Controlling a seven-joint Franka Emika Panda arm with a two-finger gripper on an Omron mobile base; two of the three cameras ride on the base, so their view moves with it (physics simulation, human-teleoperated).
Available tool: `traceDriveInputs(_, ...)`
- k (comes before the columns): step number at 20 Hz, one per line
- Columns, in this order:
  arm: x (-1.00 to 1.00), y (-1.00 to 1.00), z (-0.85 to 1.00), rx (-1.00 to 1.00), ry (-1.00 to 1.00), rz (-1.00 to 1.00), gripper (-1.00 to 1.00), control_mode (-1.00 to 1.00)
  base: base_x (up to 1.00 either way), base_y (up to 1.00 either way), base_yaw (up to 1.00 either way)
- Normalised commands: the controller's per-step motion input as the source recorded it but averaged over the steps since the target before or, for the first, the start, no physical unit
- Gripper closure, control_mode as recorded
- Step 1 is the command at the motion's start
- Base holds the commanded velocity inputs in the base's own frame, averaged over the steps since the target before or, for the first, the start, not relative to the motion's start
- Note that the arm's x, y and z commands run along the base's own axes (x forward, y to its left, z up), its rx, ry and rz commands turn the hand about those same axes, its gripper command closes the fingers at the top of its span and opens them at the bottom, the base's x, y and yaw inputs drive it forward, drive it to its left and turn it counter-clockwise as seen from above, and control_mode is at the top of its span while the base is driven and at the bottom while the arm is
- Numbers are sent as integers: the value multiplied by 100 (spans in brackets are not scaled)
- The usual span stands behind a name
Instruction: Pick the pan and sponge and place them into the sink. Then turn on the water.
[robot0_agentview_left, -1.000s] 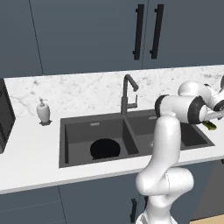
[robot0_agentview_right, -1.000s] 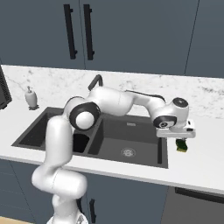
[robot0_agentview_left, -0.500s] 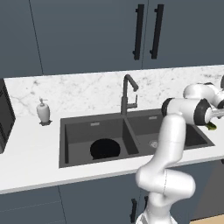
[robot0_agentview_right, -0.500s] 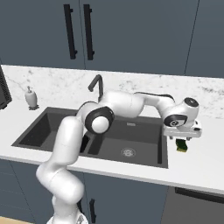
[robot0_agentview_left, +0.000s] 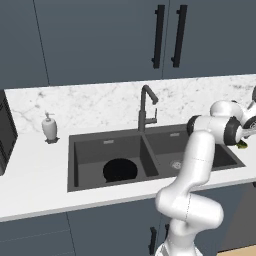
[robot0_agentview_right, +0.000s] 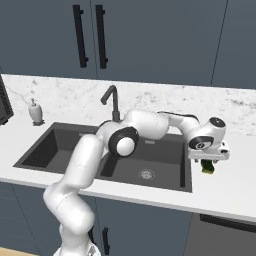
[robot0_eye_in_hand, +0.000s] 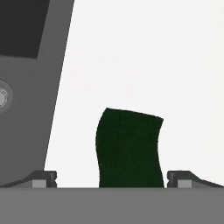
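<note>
While the sponge (robot0_eye_in_hand: 129, 148) is lying green side up on the white counter (robot0_eye_in_hand: 144, 57), the claw (robot0_agentview_right: 208, 161) is hovering directly above it, fingers spread wide on either side. Beside the claw, the sink (robot0_agentview_right: 161, 172) is holding the pan (robot0_agentview_left: 120, 170).

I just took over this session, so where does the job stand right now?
Done: the pan lies in the left basin of the sink. In hand: the open gripper hangs over the sponge on the counter right of the sink, fingertips either side, not gripping. Left: move the sponge into the sink, then turn on the faucet; no water runs.
</note>
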Motion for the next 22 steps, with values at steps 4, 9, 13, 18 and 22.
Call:
traceDriveInputs(4, 22, -22, -37, -1, 0, 0, -100, -100, 0, 0, 0)
traceDriveInputs(9, 2, -22, -43, -1, 0, 0, -100, -100, 0, 0, 0)
traceDriveInputs(13, -4, -20, -61, 0, 2, 0, -100, -100, 0, 0, 0)
traceDriveInputs(18, -53, -2, -84, 0, 6, 0, 100, -100, 0, 0, 0)
traceDriveInputs(22, -99, 12, -88, 0, 2, 0, 100, -100, 0, 0, 0)
